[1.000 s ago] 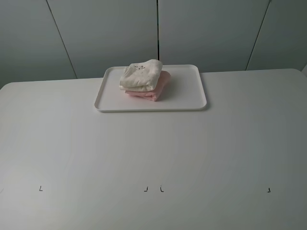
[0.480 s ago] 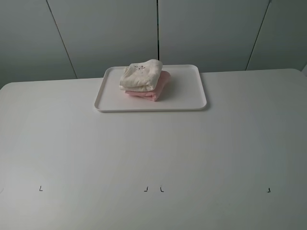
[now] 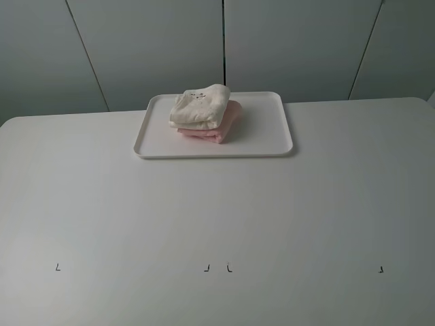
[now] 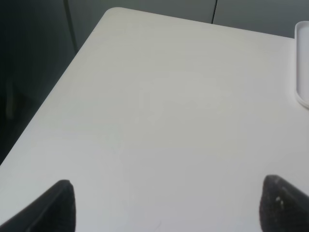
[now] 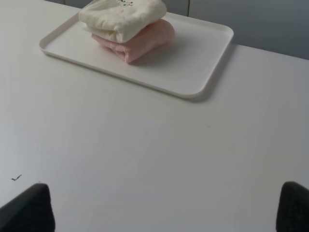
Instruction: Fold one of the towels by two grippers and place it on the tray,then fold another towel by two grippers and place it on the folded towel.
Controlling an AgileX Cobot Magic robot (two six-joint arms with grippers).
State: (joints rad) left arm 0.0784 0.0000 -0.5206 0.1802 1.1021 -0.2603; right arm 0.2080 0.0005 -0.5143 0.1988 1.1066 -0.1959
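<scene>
A folded cream towel (image 3: 200, 107) lies on top of the folded pink towel (image 3: 229, 121), both on the left-middle part of the white tray (image 3: 268, 139) at the back of the table. In the right wrist view the cream towel (image 5: 123, 14) covers most of the pink towel (image 5: 147, 38) on the tray (image 5: 193, 67). My right gripper (image 5: 161, 212) is open and empty, well short of the tray. My left gripper (image 4: 169, 212) is open over bare table, with only a corner of the tray (image 4: 302, 63) showing. Neither arm appears in the exterior view.
The white table (image 3: 217, 217) carries small black corner marks (image 3: 58, 267) near its front. Grey wall panels (image 3: 156, 47) stand behind it. The table's far left edge and rounded corner (image 4: 108, 12) drop off to a dark floor.
</scene>
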